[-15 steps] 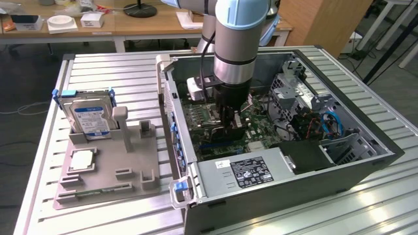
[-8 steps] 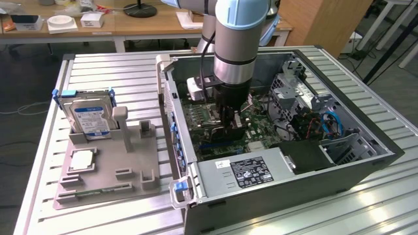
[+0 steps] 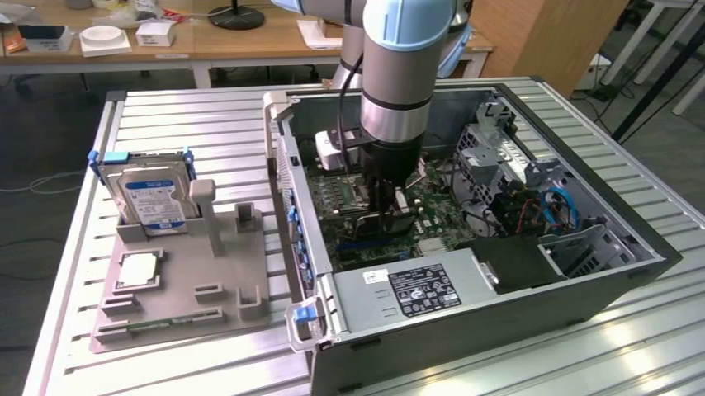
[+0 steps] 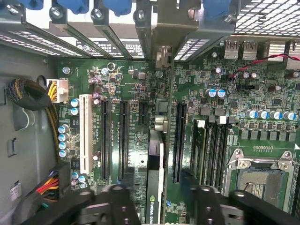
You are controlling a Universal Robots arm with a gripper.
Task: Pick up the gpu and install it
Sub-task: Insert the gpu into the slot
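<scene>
1. The arm's gripper (image 3: 388, 213) reaches straight down into the open computer case (image 3: 496, 334), which lies on its side on the slatted metal counter (image 3: 187, 115).
2. The jaws are part open around the graphics card (image 3: 388, 228), one beside each flat side, and do not hold it yet; it stands edge-down over the green motherboard (image 3: 350, 196).
3. From the wrist view the graphics card (image 4: 154, 173) is seen along its top edge: a slim black slab, long and narrow, with a pale strip down one side and a small green logo near the gripper (image 4: 157, 208).
4. It runs lengthwise between two long black slots (image 4: 123, 140) on the motherboard (image 4: 133, 82), parallel to them (whether its lower edge has gone into a slot cannot be told).
5. Its far end points toward the row of metal slot covers (image 4: 108, 33) at the back wall of the case.
6. On the exterior view's left, well apart from the case, a grey holder (image 3: 237, 276) carries a hard drive (image 3: 154, 198) standing upright and a green memory stick (image 3: 154, 323) lying flat.
</scene>
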